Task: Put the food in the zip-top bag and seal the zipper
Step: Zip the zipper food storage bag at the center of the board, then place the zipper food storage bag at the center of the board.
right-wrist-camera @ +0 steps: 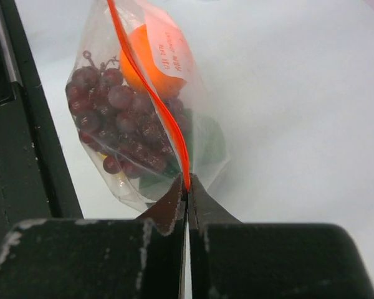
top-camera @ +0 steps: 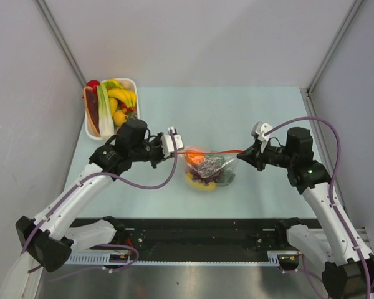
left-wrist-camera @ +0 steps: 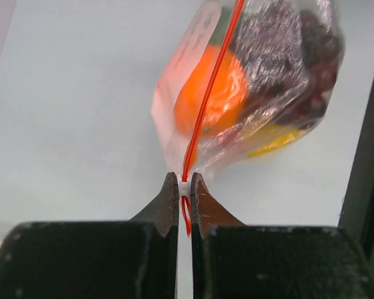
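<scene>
The clear zip-top bag (top-camera: pixel 209 169) hangs stretched between both grippers above the table's middle. Inside it are an orange round food (left-wrist-camera: pixel 210 93), a purple grape bunch (right-wrist-camera: pixel 115 118), a green leafy piece (right-wrist-camera: pixel 213 146) and a yellow piece (left-wrist-camera: pixel 271 142). The orange-red zipper (left-wrist-camera: pixel 209 93) runs taut along its mouth. My left gripper (left-wrist-camera: pixel 184 185) is shut on the white slider tab (left-wrist-camera: pixel 183 187) at the zipper's left end. My right gripper (right-wrist-camera: pixel 187 185) is shut on the zipper's right end (right-wrist-camera: pixel 186 169).
A white basket (top-camera: pixel 91 131) at the back left corner holds more toy produce: bananas (top-camera: pixel 123 95), a long green-white stalk (top-camera: pixel 104 112) and others. A black rail (top-camera: pixel 206 233) runs along the table's near edge. Grey walls enclose the table.
</scene>
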Controlling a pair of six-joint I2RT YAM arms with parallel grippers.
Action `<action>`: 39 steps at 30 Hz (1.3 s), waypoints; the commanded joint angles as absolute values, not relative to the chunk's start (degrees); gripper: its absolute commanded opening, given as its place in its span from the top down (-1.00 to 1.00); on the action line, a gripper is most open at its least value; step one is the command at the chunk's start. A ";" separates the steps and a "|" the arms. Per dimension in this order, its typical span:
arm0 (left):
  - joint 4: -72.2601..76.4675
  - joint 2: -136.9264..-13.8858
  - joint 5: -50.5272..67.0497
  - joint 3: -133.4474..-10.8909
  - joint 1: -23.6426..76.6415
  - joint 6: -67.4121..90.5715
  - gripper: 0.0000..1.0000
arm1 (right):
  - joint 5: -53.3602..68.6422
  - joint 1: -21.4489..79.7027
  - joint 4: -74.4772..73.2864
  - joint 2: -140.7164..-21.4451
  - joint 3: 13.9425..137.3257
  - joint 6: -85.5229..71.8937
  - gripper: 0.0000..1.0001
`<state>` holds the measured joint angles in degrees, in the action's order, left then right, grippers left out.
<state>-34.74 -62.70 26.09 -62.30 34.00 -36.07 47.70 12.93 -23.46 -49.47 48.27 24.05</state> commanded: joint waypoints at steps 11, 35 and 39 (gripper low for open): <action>-39.29 -61.26 22.94 -64.51 27.51 -38.85 1.00 | 47.47 9.13 -26.10 -53.17 52.72 23.38 1.00; -34.36 -88.25 24.68 -90.34 17.67 -11.44 -0.99 | 39.37 1.95 -27.25 -87.37 77.60 6.25 -0.99; -38.40 -85.61 28.73 -93.16 11.71 -6.95 -0.99 | 42.00 -3.41 -30.04 -84.73 78.57 3.35 -1.00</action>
